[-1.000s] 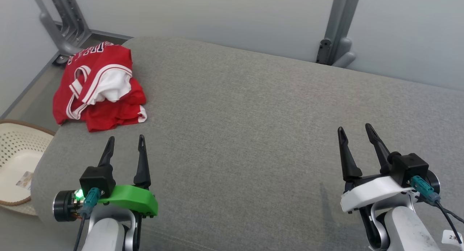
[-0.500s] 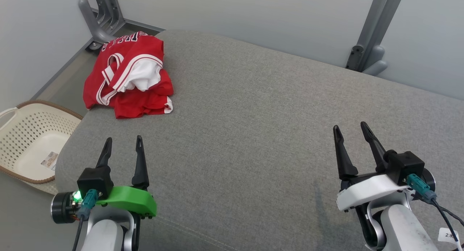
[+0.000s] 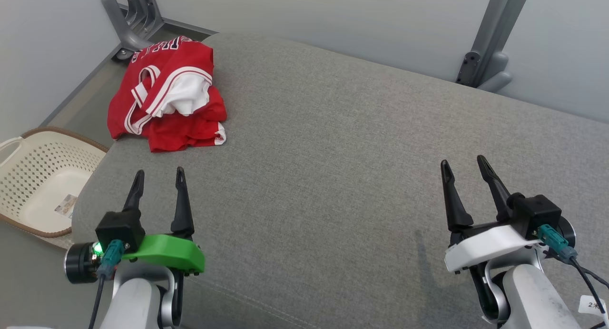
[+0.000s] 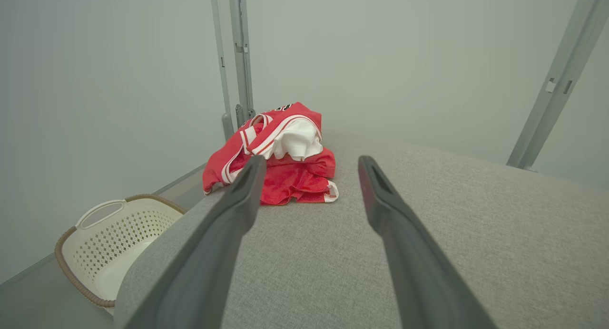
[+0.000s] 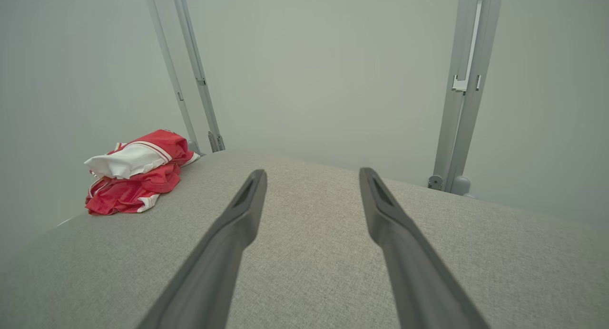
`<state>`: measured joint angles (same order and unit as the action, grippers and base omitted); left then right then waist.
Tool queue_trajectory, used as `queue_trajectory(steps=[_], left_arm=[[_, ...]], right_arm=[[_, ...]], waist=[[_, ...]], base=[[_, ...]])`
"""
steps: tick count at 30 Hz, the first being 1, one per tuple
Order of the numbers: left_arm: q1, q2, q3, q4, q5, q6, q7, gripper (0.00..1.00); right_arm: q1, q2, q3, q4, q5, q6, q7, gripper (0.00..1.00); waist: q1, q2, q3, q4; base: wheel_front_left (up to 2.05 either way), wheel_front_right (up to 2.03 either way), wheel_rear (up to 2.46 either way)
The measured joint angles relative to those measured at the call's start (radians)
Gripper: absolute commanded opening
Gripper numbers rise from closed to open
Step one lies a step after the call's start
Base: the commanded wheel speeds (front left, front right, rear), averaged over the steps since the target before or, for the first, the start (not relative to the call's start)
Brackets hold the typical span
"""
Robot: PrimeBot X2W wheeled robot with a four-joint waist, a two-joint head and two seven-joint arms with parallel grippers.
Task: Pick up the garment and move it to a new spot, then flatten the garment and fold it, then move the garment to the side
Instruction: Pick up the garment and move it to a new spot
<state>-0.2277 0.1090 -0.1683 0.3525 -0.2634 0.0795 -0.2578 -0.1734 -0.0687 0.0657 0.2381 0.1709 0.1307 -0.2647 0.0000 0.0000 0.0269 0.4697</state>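
The garment (image 3: 169,96) is a red jersey with white trim, crumpled in a heap at the far left corner of the grey cushioned surface (image 3: 333,153). It shows ahead of the fingers in the left wrist view (image 4: 280,153) and far left in the right wrist view (image 5: 138,169). My left gripper (image 3: 158,174) hovers open over the near left of the surface, well short of the garment, nothing between its fingers. At the near right, my right gripper (image 3: 462,161) is open and empty too.
A cream perforated laundry basket (image 3: 40,177) stands on the floor left of the surface, seen also in the left wrist view (image 4: 119,238). Grey metal frame posts (image 3: 490,39) rise behind the surface against pale walls. Bare grey fabric stretches between the grippers.
The head camera has swung left, so the whole scene shifted right and more of the basket shows. The garment lies as before. Both grippers stay open in about the same pose.
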Motion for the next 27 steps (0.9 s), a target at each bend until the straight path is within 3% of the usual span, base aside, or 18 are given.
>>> queue_trajectory(steps=[12, 27], left_arm=[[-0.241, 0.012, 0.033, 0.027, -0.028, -0.03, -0.002, 1.0], [-0.666, 0.142, 0.05, 0.526, -0.055, -0.14, 0.065, 1.0]], right_arm=[[-0.073, -0.04, 0.034, -0.062, -0.017, 0.0, 0.029, 1.0], [-0.217, -0.098, 0.108, -0.177, -0.022, 0.0, 0.079, 1.0]], waist=[[0.0, 0.0, 0.104, -0.037], [0.0001, 0.0, 0.38, -0.142]], base=[[0.0, 0.0, 0.0], [0.0, 0.0, 0.0]])
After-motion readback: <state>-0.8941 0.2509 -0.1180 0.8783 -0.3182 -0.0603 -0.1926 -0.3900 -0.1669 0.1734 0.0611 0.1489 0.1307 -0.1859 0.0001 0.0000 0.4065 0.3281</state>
